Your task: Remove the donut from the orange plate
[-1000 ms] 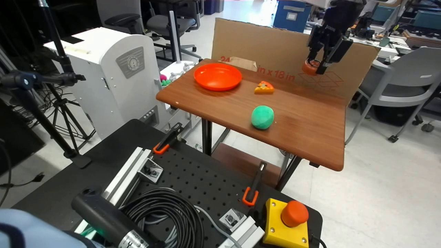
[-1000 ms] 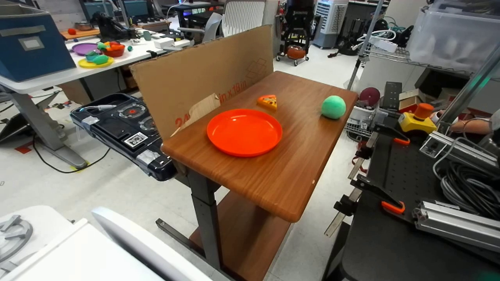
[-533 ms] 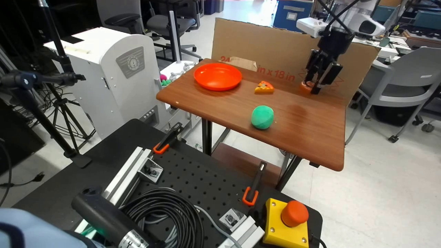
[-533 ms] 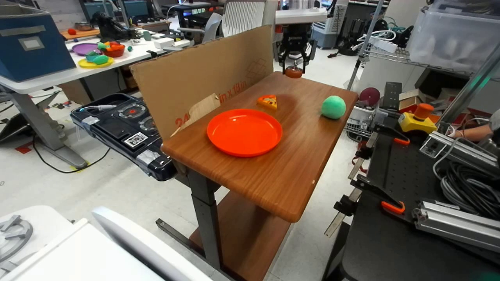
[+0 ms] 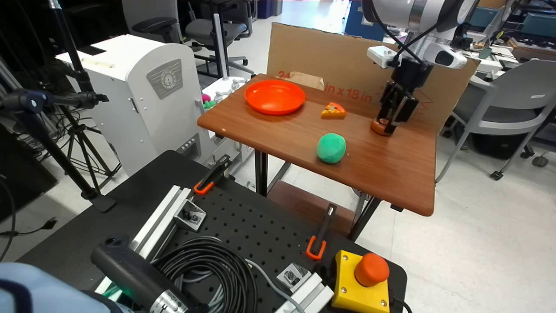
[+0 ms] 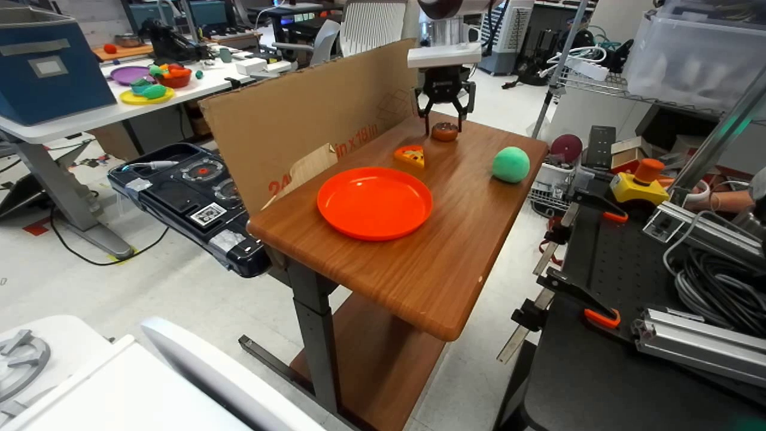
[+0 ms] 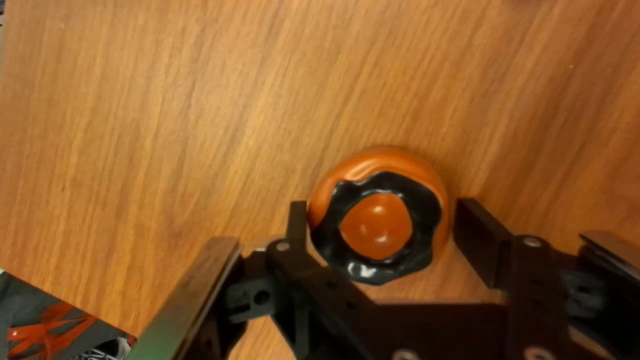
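Lowered since earlier, the donut [image 7: 376,225] rests loose on the worktop [image 5: 295,135], claw [image 6: 443,130] parted just wider than it, well apart from the plate [image 6: 374,206].

A gray chair [image 5: 526,89] stands on pale floor [image 5: 491,252].

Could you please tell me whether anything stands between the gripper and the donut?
Nothing visible does: in the wrist view, the donut sits on the table, with the open gripper straddling it.
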You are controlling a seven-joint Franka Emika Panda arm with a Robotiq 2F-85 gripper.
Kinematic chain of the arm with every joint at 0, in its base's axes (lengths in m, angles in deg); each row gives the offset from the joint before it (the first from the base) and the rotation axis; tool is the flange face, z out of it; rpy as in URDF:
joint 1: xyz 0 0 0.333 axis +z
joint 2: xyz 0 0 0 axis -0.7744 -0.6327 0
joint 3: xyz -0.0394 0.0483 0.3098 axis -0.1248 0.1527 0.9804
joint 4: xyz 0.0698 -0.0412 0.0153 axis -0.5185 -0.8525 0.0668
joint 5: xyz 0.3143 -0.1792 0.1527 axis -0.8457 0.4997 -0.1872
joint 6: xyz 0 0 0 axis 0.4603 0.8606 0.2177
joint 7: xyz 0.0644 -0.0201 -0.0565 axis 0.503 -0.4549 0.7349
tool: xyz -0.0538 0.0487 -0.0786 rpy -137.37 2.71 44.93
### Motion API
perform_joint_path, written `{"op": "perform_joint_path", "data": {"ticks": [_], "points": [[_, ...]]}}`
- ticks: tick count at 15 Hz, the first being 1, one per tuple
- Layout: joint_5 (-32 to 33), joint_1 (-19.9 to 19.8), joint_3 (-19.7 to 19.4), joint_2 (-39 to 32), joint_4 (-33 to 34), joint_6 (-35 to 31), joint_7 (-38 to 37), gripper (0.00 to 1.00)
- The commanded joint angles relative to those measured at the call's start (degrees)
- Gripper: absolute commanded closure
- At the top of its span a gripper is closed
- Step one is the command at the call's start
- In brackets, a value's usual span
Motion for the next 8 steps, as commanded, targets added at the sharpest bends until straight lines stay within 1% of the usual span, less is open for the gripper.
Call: {"op": "perform_joint_path", "data": {"ticks": [1,3,5,6,8], "points": [[-0.4,0.9,0.5,1.3,1.0,2.1,-0.2,0.0],[-0.4,1.9,1.6,6.0,-4.1,1.1,2.0,0.0],[-1.3,2.9,3.6,12.2,-11.2,5.8,5.2,0.0],[-0.5,2.3,1.9,4.7,-2.7,3.1,2.9,0.0],[-0.5,3.5,2.8,8.8,-6.8,5.6,3.5,0.0]]}}
